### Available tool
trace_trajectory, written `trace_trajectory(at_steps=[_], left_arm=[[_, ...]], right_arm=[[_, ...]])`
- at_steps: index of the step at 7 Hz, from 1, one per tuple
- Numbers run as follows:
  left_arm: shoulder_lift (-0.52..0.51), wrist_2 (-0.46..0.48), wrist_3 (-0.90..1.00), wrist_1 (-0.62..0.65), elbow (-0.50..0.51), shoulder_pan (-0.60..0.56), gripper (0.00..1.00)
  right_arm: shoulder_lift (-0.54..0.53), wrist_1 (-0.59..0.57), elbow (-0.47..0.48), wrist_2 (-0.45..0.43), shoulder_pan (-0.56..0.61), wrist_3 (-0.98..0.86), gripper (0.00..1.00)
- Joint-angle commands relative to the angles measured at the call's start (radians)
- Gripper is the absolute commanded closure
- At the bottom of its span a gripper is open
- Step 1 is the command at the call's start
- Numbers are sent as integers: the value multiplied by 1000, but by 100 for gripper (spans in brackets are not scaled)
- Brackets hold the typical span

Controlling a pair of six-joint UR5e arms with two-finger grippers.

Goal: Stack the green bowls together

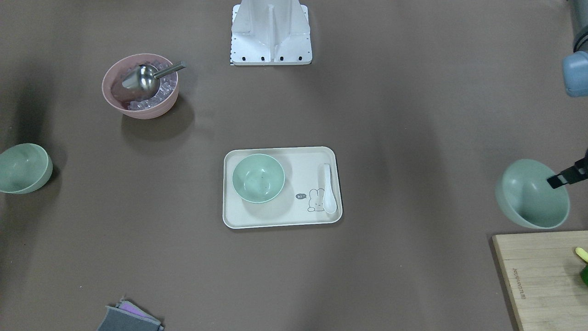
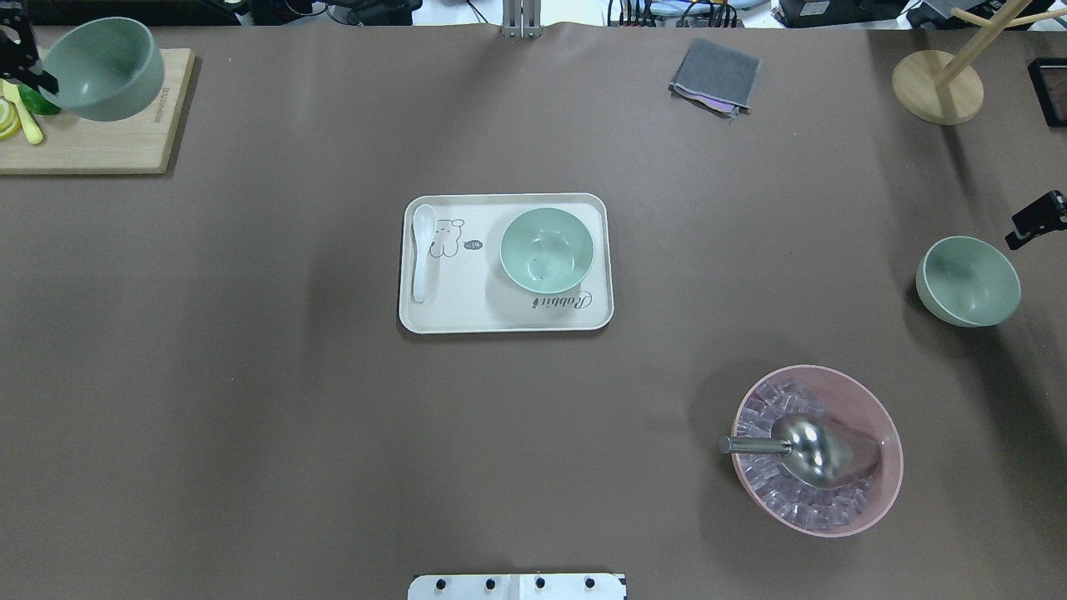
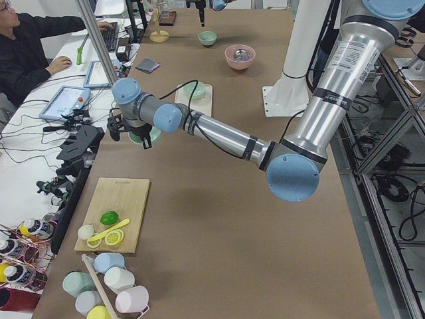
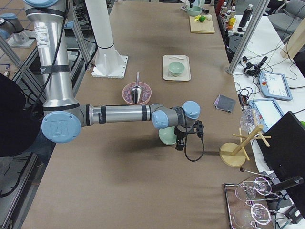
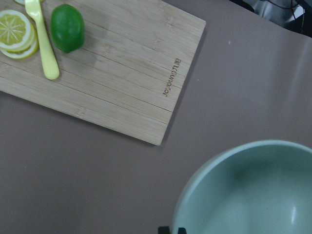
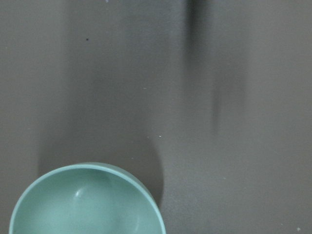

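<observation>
One green bowl (image 2: pixel 546 250) stands on the cream tray (image 2: pixel 467 312) at the table's middle. My left gripper (image 2: pixel 21 62) is shut on the rim of a second green bowl (image 2: pixel 104 67) and holds it tilted in the air beside the cutting board; it also shows in the left wrist view (image 5: pixel 253 195) and the front view (image 1: pixel 533 193). The third green bowl (image 2: pixel 967 279) stands on the table at the right. My right gripper (image 2: pixel 1038 221) hangs just beyond it, only partly in view; I cannot tell whether it is open or shut.
A pink bowl (image 2: pixel 817 450) with ice and a metal scoop stands front right. A white spoon (image 2: pixel 423 250) lies on the tray. A wooden cutting board (image 2: pixel 100 133) holds a lime and lemon slices. A grey cloth (image 2: pixel 715 75) and a wooden rack base (image 2: pixel 938 87) are at the back.
</observation>
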Motion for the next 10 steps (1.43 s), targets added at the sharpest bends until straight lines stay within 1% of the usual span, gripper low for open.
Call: trace_trajectory(at_steps=[1, 2, 3, 4, 5, 7, 8, 9, 10], left_arm=[[-54, 13, -204, -6, -48, 132, 100], [-100, 57, -298, -16, -44, 198, 100], [-120, 84, -374, -48, -47, 238, 100], [-134, 85, -430, -87, -45, 249, 100], [-148, 89, -440, -87, -44, 268, 100], [-171, 90, -467, -87, -41, 283, 100], [-176, 90, -470, -85, -41, 289, 100], [-195, 108, -504, -87, -38, 318, 100], [-237, 163, -537, -87, -18, 364, 100]], right_arm=[[3, 58, -23, 10, -46, 21, 0], [-3, 60, -23, 12, -51, 21, 0], [-9, 58, -32, 13, -57, 19, 0], [-14, 58, -41, 15, -63, 21, 0], [-14, 58, -48, 15, -69, 24, 18], [-11, 61, -49, 15, -72, 16, 93], [-8, 61, -48, 15, -74, 13, 100], [3, 55, -54, 18, -74, 19, 100], [3, 60, -45, 21, -74, 18, 100]])
